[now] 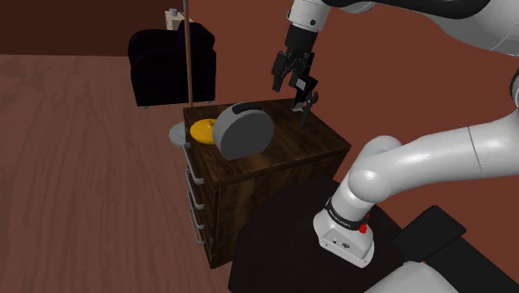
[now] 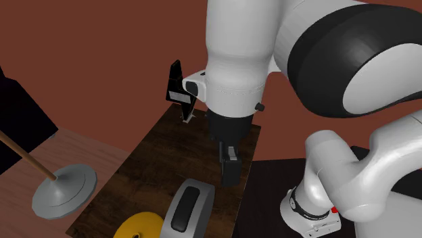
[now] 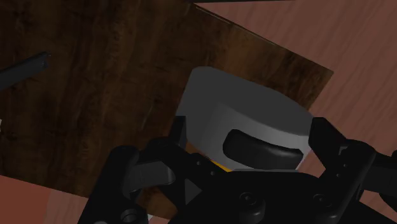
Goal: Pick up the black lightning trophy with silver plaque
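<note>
The black lightning trophy (image 1: 303, 103) stands upright at the far back corner of the dark wooden dresser top (image 1: 309, 146). Its silver plaque (image 2: 182, 97) shows on the base of the trophy (image 2: 176, 80) in the second exterior view. My gripper (image 1: 289, 81) hangs open in the air above the dresser, well away from the trophy, with nothing between its fingers (image 3: 179, 130). In the wrist view a black part of the trophy (image 3: 27, 69) lies well off to one side of the gripper (image 3: 251, 137).
A grey round object with a black handle slot (image 1: 243, 131) stands on the dresser below the gripper, beside a yellow item (image 1: 202, 130). A floor lamp's pole and grey base (image 2: 64, 189) stand beside the dresser. A dark armchair (image 1: 170, 58) sits by the wall.
</note>
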Controlling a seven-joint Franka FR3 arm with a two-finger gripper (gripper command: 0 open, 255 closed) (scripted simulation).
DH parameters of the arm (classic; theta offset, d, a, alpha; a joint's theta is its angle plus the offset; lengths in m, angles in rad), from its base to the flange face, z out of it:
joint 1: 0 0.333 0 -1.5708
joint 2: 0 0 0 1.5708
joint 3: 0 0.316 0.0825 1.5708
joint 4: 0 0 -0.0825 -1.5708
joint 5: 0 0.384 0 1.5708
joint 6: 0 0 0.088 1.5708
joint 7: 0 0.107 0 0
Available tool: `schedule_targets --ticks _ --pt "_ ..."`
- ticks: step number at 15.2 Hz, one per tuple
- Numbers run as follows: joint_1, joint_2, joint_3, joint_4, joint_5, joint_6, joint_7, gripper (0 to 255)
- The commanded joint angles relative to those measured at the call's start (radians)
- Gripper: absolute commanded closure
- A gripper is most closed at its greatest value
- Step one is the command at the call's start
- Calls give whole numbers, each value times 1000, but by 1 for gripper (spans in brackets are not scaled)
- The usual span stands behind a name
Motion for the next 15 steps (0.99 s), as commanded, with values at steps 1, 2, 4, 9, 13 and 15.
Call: schedule_targets --ticks 1,2,4,9,13,15 --pt "0 0 0 0 0 0 0 0" --pt "-10 13 -17 2 -14 8 -16 0" --pt "-29 42 -51 8 -41 24 -48 0" --pt "-74 129 -134 40 -102 65 -126 0" --pt "-106 210 -199 82 -140 98 -186 0" --pt "-120 255 -231 108 -156 114 -217 0"
